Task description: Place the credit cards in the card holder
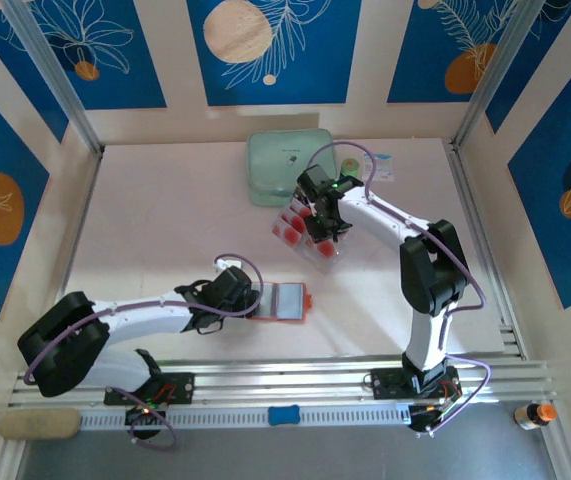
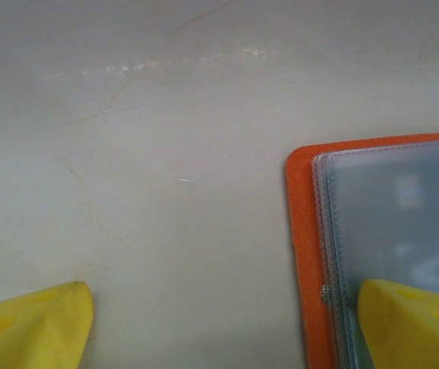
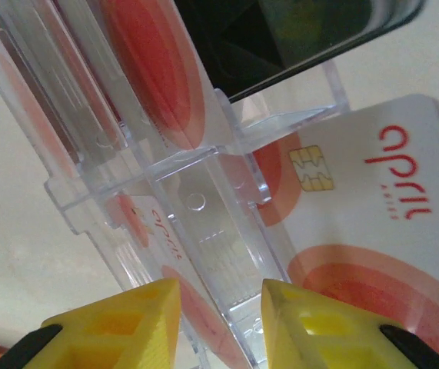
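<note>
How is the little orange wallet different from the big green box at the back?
The small orange-red fold-over card holder lies open, clear sleeves showing; the pale mint-green square case looks shut. The card holder looks smaller than the case. The card holder sits toward the near side of the white table, the case at the far edge. Both are squarish and lie flat.

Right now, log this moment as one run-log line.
left gripper: open, at open card holder's edge | right gripper: jaws narrow, astride clear tray holding credit cards, grip unclear
</note>
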Tool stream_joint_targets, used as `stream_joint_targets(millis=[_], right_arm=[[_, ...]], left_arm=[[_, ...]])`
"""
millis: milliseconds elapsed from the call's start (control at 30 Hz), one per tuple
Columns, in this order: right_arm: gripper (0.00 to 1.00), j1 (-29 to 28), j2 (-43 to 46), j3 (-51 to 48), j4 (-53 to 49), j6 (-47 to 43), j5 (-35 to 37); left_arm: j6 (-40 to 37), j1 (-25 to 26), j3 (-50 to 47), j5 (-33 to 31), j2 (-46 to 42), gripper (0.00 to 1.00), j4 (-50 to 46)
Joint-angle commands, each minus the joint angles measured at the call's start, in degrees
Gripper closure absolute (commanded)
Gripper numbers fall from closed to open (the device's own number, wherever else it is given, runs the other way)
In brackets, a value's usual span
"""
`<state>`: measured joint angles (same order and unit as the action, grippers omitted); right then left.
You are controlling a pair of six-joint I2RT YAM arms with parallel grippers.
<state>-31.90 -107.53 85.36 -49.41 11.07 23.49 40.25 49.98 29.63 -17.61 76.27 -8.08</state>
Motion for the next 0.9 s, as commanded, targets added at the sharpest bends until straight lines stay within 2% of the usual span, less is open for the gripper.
stream_joint_targets(millis=[0,200,633,867], right_arm=[[0.67,-0.5,-0.9,1.2,-1.1,-0.9,-0.2],[0.75,-1.1,-1.5,0.7,-1.0,-1.0,-1.8],[0.98,-1.3,-0.2,-0.1,-0.7,-2.6,-4.6],[1.00,-2.2,3.4,-0.3,-0.4,-6.4,-4.4]], left_arm=[[0.9,-0.3,-0.7,0.5,0.4,0.11,0.5],[0.8,-0.3,-0.6,0.5,0.2,0.11,0.5],[0.9,-0.3,-0.8,0.5,-0.4,0.11,0.2],[1.0,-0.3,-0.5,0.6,-1.3,0.11,-0.3]])
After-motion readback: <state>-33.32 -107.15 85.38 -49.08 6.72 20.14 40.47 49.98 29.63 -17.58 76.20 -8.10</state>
